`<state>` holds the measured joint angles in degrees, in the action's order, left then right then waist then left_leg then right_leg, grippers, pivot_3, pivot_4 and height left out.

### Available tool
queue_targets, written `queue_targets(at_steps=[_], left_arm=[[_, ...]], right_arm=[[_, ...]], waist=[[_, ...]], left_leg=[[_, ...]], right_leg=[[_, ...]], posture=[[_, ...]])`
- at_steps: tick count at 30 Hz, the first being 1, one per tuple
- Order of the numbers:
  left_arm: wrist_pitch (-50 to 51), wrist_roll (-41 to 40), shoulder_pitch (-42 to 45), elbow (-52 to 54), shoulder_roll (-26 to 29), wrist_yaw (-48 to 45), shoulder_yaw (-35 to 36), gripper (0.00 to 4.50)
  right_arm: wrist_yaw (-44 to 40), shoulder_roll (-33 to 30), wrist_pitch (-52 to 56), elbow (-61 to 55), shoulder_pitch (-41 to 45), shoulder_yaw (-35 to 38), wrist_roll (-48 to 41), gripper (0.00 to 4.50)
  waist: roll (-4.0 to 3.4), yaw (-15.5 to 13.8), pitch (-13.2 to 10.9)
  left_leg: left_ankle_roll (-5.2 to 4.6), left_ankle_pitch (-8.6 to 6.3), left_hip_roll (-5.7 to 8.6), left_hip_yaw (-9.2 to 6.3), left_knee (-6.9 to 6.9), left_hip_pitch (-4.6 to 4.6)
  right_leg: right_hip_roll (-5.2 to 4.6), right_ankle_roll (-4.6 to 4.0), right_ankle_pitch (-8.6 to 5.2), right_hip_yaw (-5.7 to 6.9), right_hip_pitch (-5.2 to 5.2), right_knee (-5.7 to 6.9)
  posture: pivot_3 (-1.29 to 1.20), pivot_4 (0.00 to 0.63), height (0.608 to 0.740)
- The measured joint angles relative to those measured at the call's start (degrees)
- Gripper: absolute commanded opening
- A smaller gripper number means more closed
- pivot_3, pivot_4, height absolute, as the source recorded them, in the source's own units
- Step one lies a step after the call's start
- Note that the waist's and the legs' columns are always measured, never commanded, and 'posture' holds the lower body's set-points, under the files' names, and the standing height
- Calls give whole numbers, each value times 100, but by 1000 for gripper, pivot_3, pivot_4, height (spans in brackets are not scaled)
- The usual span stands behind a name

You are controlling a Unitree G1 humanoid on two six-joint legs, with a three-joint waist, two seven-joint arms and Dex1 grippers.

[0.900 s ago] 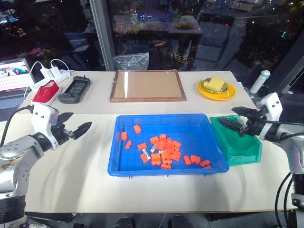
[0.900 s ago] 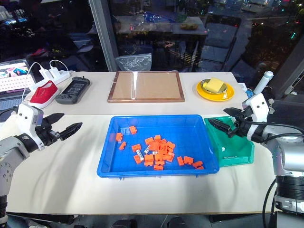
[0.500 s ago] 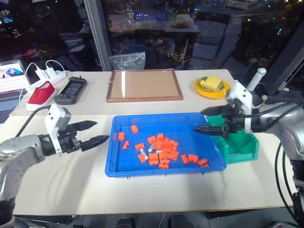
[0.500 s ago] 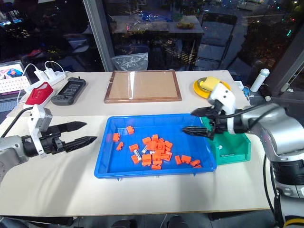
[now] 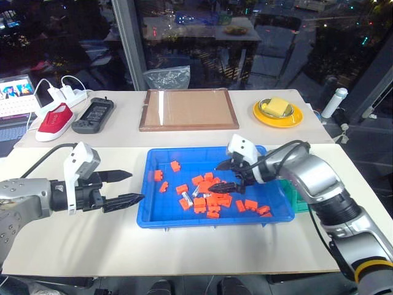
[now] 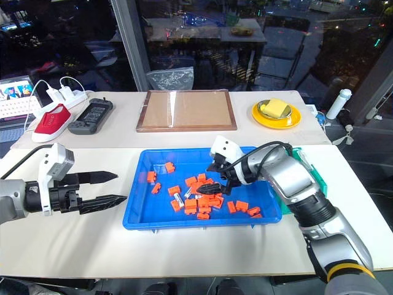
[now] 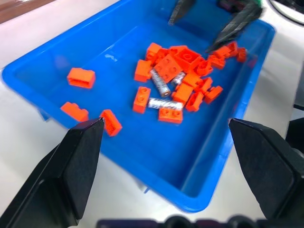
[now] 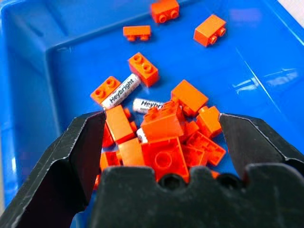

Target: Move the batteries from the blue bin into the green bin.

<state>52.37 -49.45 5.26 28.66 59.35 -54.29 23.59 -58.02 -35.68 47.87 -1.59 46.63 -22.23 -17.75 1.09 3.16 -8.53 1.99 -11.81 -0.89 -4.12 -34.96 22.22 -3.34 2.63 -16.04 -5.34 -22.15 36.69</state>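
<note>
The blue bin (image 5: 184, 221) lies mid-table holding several orange blocks (image 5: 212, 200) and three silvery batteries (image 8: 122, 90) (image 8: 145, 105), two of which rest side by side at the edge of the block pile (image 7: 160, 83). My right gripper (image 5: 215, 177) hangs open low over that pile, nothing gripped between its fingers, with those two batteries just beyond its fingertips. Over the bare table just left of the blue bin, my left gripper (image 5: 136, 186) is open and points at the bin. The green bin (image 6: 311, 175) stands against the blue bin's right end, mostly hidden behind my right arm.
Along the far side of the table are a wooden-framed board (image 5: 188, 109), a yellow plate (image 5: 279, 112), a black handheld device (image 5: 92, 115), a red shoe (image 5: 54, 120), a power strip with chargers (image 5: 64, 95) and a white bottle (image 5: 333, 101).
My right gripper has swung left from above the green bin to low over the block pile in the blue bin. The left gripper has edged closer to the blue bin.
</note>
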Motion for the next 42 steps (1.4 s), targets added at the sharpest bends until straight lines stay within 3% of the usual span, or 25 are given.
queue_targets(at_steps=[5,8,12,15,22,26,28,29,34,42], left_arm=[[15,-43,-68,64,4,-36,36,4500],[64,-207,-66,79,79,-102,44,4500],[123,-401,11,145,283,-282,101,4500],[123,-497,119,177,362,-391,107,4500],[112,-484,157,165,442,-571,72,4500],[100,-475,171,156,441,-599,-7,4500],[72,-470,204,155,441,-600,-31,4500],[59,-467,214,150,441,-600,-40,4500],[26,-462,294,86,441,-603,-131,4500],[21,-458,295,67,442,-607,-138,4500]], right_arm=[[30,245,-268,455,-87,-210,341,4415],[-22,299,-371,549,-98,-313,470,3726],[-71,322,-402,556,-213,-386,577,2257],[-81,332,-400,531,-235,-372,576,1450],[-129,-11,-231,377,50,328,380,1448],[212,-209,-638,877,382,522,765,1448],[508,-297,-947,1427,433,525,1103,2458],[580,-332,-1029,1636,433,524,1226,2607],[607,-275,-1143,1710,432,537,1353,4242],[-32,121,-475,85,16,371,726,4242]], waist=[[0,19,0],[0,28,0],[0,34,0],[-1,34,0],[-1,40,-1],[-1,51,0],[-1,54,0],[0,48,-1],[-2,95,-1],[-1,69,-1]], left_leg=[[0,0,-1,3,0,-2],[0,0,-1,3,0,-2],[0,0,0,3,0,-2],[0,0,-1,3,0,-4],[0,0,-1,3,-1,-3],[0,0,-2,5,0,-6],[0,0,-1,9,0,-5],[0,0,0,9,0,-4],[-1,0,-4,10,4,-4],[-1,0,-4,7,-1,-3]], right_leg=[[1,0,0,0,-2,4],[1,0,0,1,-2,5],[1,0,0,0,-1,5],[1,0,0,1,-1,6],[2,0,0,1,-1,6],[3,0,-1,0,0,4],[2,-1,-1,-3,-1,4],[1,-1,-1,-3,-2,4],[4,-2,-1,-6,-6,6],[4,-1,-1,-3,0,8]], posture=[[0,150,740],[0,150,740],[0,150,740],[0,150,740],[0,150,740],[0,150,740],[0,150,740],[0,150,740],[0,150,740],[0,150,740]])
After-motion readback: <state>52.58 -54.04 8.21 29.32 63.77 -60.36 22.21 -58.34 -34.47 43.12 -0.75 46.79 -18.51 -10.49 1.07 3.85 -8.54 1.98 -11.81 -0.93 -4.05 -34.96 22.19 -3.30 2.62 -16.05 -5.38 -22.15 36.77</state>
